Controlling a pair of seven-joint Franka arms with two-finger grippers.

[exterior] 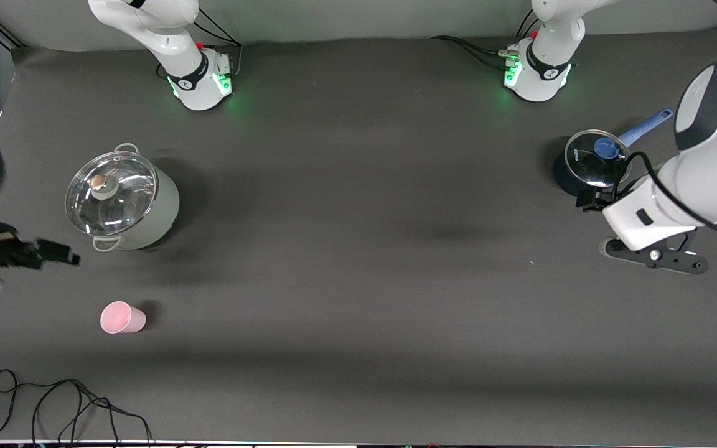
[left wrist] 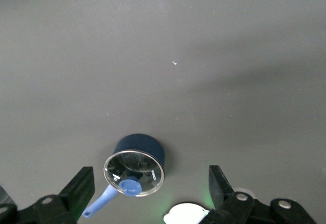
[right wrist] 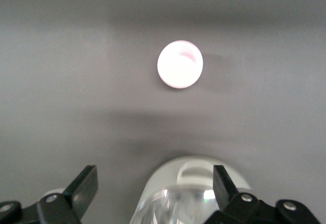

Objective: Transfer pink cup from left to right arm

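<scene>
Jaws of left gripper (left wrist: 147, 193) and right gripper (right wrist: 155, 191) gape empty; pink cup (exterior: 122, 318) stands unlabelled on table (exterior: 358, 280).

A lidded grey pot (exterior: 123, 200), a lidded blue saucepan (exterior: 589, 163), a black cable (exterior: 66, 404).

We find no text that we can read anywhere in these views. A small dark emblem sits on each arm's base collar, and a pale mark shows on the glass lid (left wrist: 134, 173) of the blue saucepan (exterior: 589, 163), but both are too small for us to make out.
</scene>
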